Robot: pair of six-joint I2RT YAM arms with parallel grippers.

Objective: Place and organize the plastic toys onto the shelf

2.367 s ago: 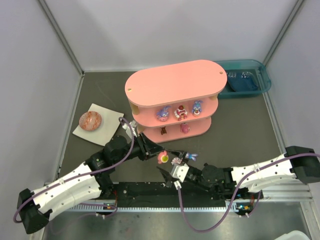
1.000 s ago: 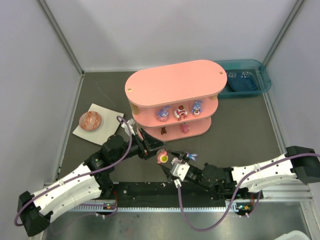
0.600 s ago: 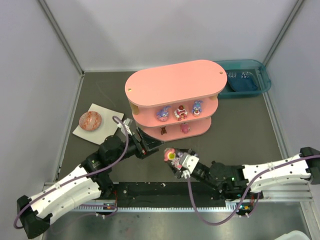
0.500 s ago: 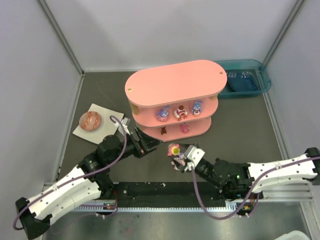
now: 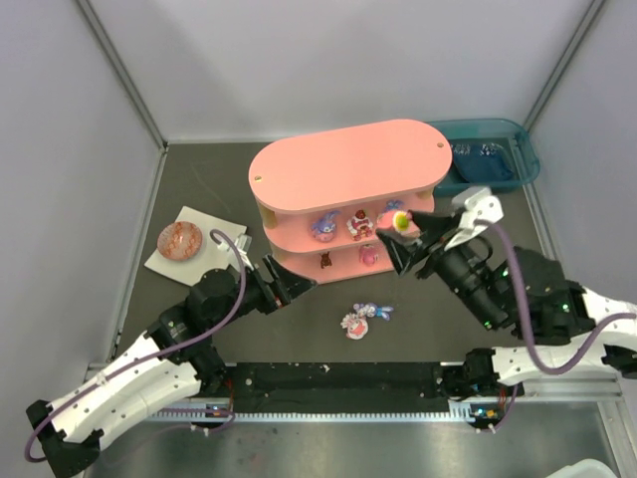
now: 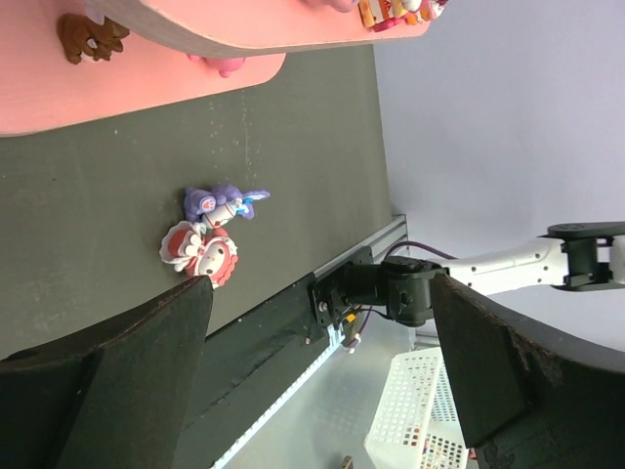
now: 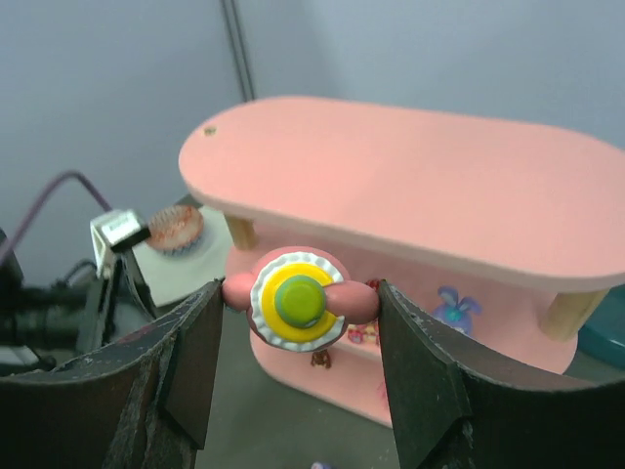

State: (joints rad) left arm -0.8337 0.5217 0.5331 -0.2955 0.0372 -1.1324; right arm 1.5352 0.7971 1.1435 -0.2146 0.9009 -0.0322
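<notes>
Right fingers (image 7: 190, 362), clamped on a pink toy (image 7: 298, 301), have raised it, shelf (image 7: 420, 166) just ahead for placing; left fingers (image 6: 107, 371) gape empty.

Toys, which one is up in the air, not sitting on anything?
The pink toy with the yellow-and-green disc: the right gripper holds it up by the shelf. The other toys sit on its tiers or lie on the table.

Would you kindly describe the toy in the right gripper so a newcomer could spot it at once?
Find the pink oval shelf mid-table; before its right end, the right gripper holds a small pink toy aloft. Unlike the toys on the tiers and the pair on the tabletop, it shows a white-frilled yellow disc with a green centre.
</notes>
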